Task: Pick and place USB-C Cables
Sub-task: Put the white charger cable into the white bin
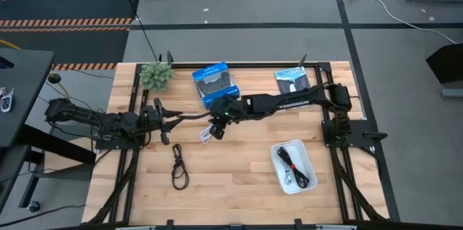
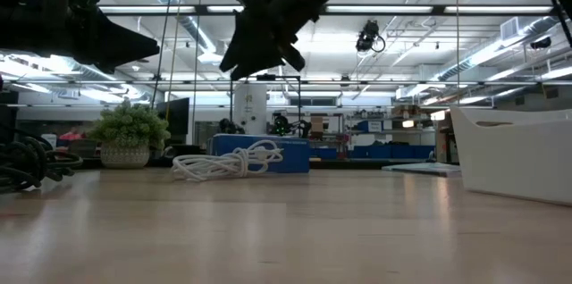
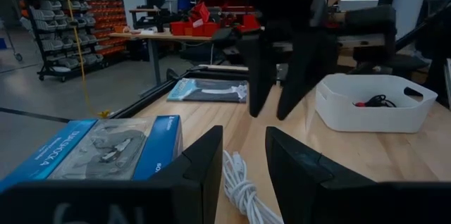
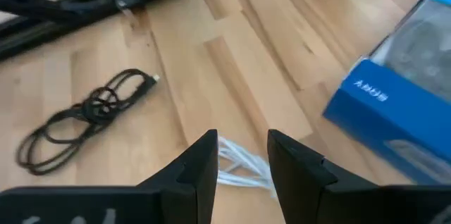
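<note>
White cable (image 2: 230, 161): a thin cord bundled in loose loops, lying flat on the wooden table (image 1: 239, 194) near its middle, at about 7 o'clock from the blue box (image 1: 215, 83) and just beside it.
Dark cable (image 4: 84, 117): a thin black-brown loop pinched at its waist, lying on the table at about 7 o'clock from the white cable, well apart from it.
Cables in tray: the white tray (image 1: 277, 163) at about 4 o'clock from the table's middle holds a black cable with red on it (image 1: 289, 160) and a small silvery-grey one (image 1: 289, 179).
Right gripper (image 4: 241, 155): hangs above the white cable, fingers spread with a gap between them, pinching nothing.
Left gripper (image 3: 243, 162): at the table's 9 o'clock side, pointing toward the white cable, fingers apart, holding nothing.
Hard to make out: from above, the right gripper covers most of the white cable; in the right wrist view only a few strands show between the fingers. The grey cable's shape in the tray is too small to tell.
Other things: a small plant (image 1: 156, 75) and a flat packet (image 1: 293, 80) sit along the 12 o'clock edge.
</note>
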